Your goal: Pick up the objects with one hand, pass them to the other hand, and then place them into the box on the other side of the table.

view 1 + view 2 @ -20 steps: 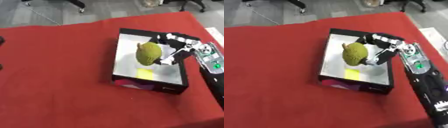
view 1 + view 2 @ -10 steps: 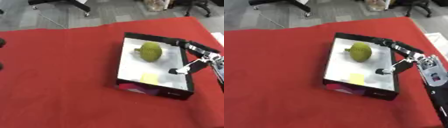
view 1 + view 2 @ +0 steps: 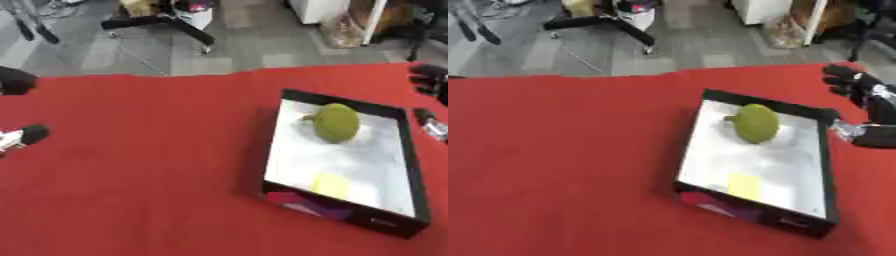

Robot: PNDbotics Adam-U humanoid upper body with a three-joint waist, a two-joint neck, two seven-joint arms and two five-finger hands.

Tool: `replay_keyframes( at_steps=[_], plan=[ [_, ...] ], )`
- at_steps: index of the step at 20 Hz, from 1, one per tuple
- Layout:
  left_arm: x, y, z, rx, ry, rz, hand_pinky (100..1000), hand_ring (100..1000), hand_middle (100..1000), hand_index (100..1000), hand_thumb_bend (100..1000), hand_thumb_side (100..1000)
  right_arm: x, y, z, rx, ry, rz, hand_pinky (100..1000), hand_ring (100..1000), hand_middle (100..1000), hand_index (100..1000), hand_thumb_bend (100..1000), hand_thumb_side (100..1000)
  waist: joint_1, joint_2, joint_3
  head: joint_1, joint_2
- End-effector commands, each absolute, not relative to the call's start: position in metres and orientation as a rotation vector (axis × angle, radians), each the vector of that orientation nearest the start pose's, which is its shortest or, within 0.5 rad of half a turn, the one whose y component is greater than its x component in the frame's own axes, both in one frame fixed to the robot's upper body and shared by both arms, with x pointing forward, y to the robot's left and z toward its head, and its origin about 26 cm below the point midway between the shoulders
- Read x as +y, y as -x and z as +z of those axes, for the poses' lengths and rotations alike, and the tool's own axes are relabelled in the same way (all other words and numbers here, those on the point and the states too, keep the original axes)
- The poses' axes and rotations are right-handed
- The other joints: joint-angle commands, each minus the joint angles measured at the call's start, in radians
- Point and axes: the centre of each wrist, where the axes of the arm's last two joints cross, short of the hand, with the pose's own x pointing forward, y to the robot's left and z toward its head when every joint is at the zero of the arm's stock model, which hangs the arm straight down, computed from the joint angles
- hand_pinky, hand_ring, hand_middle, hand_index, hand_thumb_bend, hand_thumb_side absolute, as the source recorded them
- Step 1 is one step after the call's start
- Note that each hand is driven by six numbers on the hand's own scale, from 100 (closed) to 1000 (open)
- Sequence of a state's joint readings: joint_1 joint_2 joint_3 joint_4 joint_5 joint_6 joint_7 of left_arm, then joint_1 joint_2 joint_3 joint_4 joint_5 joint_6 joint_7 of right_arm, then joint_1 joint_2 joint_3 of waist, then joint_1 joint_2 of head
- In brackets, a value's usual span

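- Left eye view: the green fruit [image 3: 335,123] lies inside the box [image 3: 411,165], toward its far end, on the pale floor and touching no hand. It is rounded and dull green with a small stem nub on its left. It looks free to roll, so in my judgement a knock on the box wall could send it across the floor, though the wall should keep it in.
- Left eye view: a yellow patch [image 3: 329,184] shows on the box floor nearer the camera, well apart from the fruit. The left hand [image 3: 17,137] shows only as dark and white parts at the left edge of the red table [image 3: 140,165]; I cannot tell how its fingers stand.
- Right eye view: the right hand [image 3: 857,90] hangs just beyond the box's far right corner, fingers spread and holding nothing. The risk I see is that hand or its forearm catching the box rim, which could shift the box along the table toward its right edge.
- Right eye view: the fruit sits clear of the walls, so placing looks done for this one.
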State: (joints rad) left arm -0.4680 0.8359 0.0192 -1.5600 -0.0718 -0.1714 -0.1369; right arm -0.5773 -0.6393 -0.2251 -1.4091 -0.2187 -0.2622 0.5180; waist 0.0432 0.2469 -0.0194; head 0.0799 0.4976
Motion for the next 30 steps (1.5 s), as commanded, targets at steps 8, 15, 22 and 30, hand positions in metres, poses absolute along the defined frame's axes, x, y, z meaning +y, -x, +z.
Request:
replay_keyframes(
  at_steps=[8,15,22,30],
  plan=[
    [0.471,-0.357,0.283,-1.624,-0.958,-1.046,866,839,771,840,838,407,-0.423,-0.342,0.304,-2.236,0.085,0.599,1000,968,1000,1000,133,165,0.018,0.026,-0.008,0.154,-0.096],
    [0.523,-0.349,0.271,-1.417,-1.021,-0.899,876,849,781,838,835,390,-0.425,-0.325,0.322,-2.286,0.094,0.534,1000,957,998,996,152,155,0.031,0.056,-0.019,0.195,-0.124],
    [0.559,-0.342,0.246,-1.265,-0.955,-0.693,908,903,815,845,846,374,-0.43,-0.318,0.326,-2.294,0.134,0.513,1000,952,996,994,144,163,0.049,0.084,-0.04,0.218,-0.145],
    [0.583,-0.329,0.221,-1.167,-0.901,-0.547,914,913,821,864,885,363,-0.434,-0.308,0.334,-2.313,0.183,0.462,1000,945,990,990,126,175,0.072,0.117,-0.061,0.243,-0.165]
  ],
)
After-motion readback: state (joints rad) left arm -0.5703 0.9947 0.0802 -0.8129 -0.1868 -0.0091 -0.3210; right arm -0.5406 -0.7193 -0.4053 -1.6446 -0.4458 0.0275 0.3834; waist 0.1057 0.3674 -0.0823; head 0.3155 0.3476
